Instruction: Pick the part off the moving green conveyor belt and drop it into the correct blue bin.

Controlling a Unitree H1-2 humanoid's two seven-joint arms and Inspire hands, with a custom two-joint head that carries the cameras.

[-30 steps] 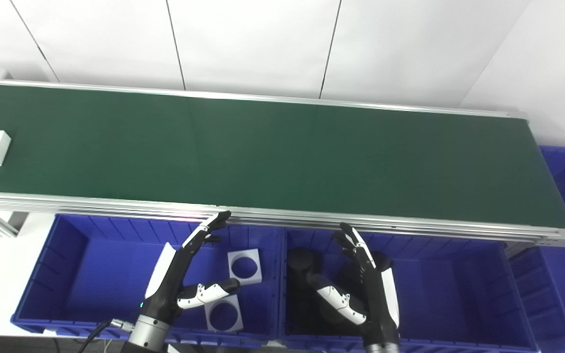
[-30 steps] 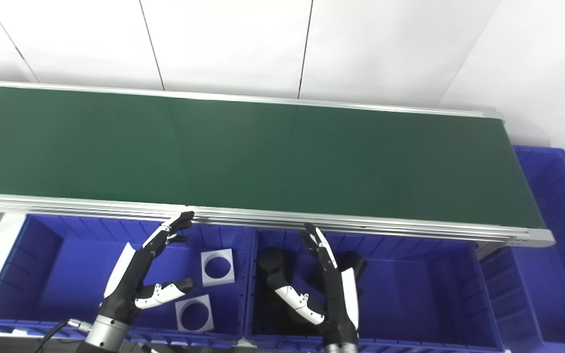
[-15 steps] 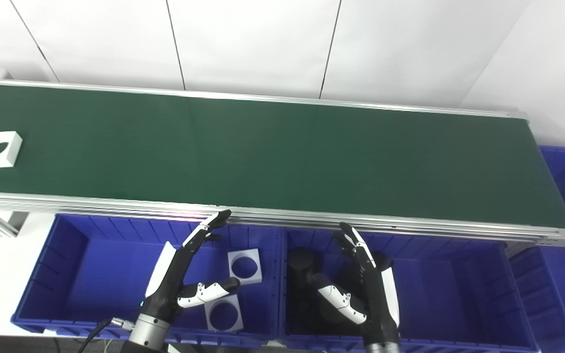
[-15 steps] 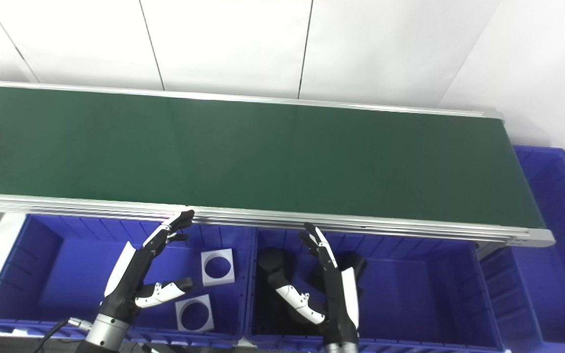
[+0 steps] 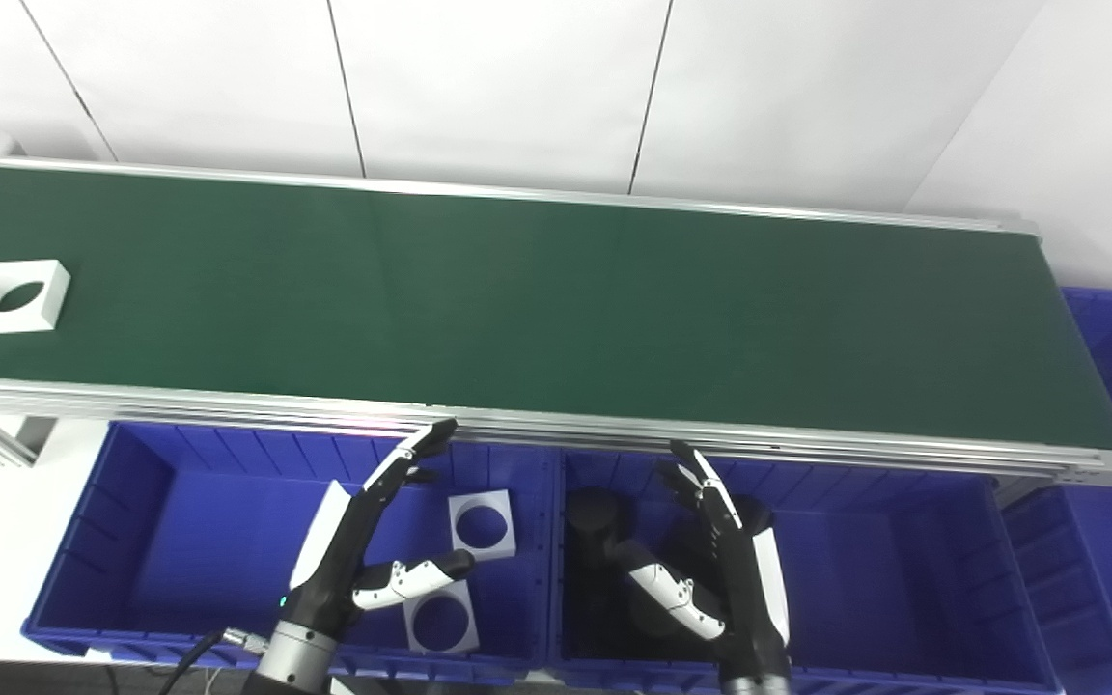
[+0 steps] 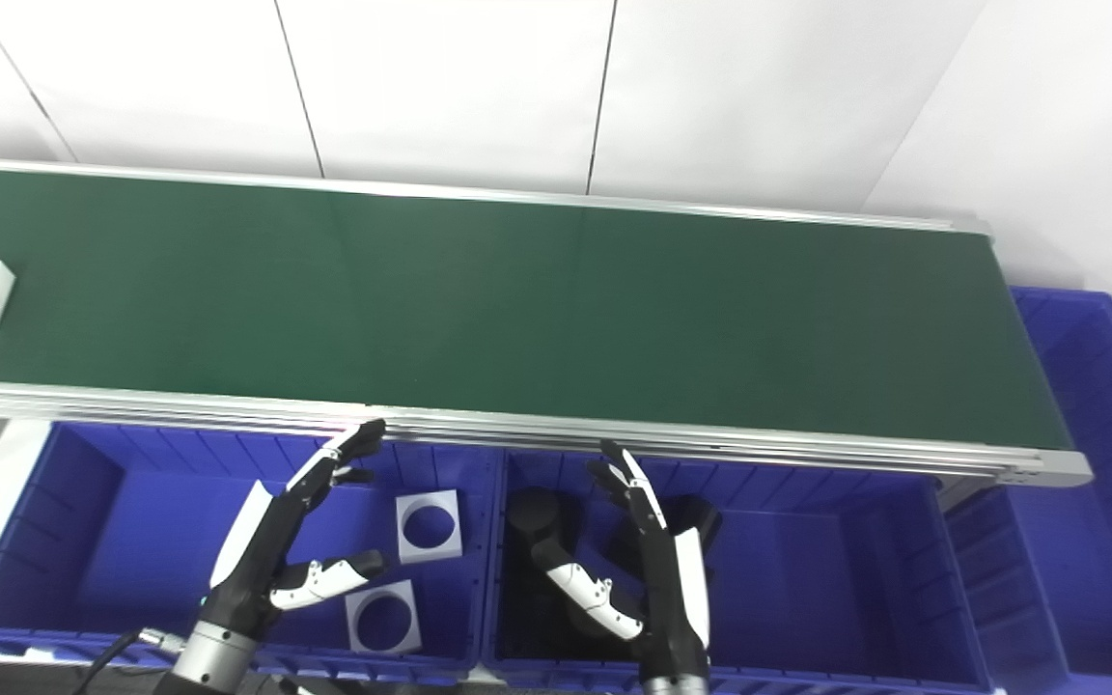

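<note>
White square plastic part with a round hole (image 5: 17, 296) lies near the green belt surface's (image 5: 556, 299) left edge; seemingly light, rigid, best pinched across its flat sides. Left hand (image 5: 363, 541) and right hand (image 5: 720, 569) hover spread, empty.

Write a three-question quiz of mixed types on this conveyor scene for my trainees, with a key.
1. True or false: the white square part lies on the green belt.
2. Which bin holds white parts? A) left bin B) middle bin
3. Fill in: the left robot hand and right robot hand are both ____.

Key: 1 true; 2 A; 3 open.
</note>
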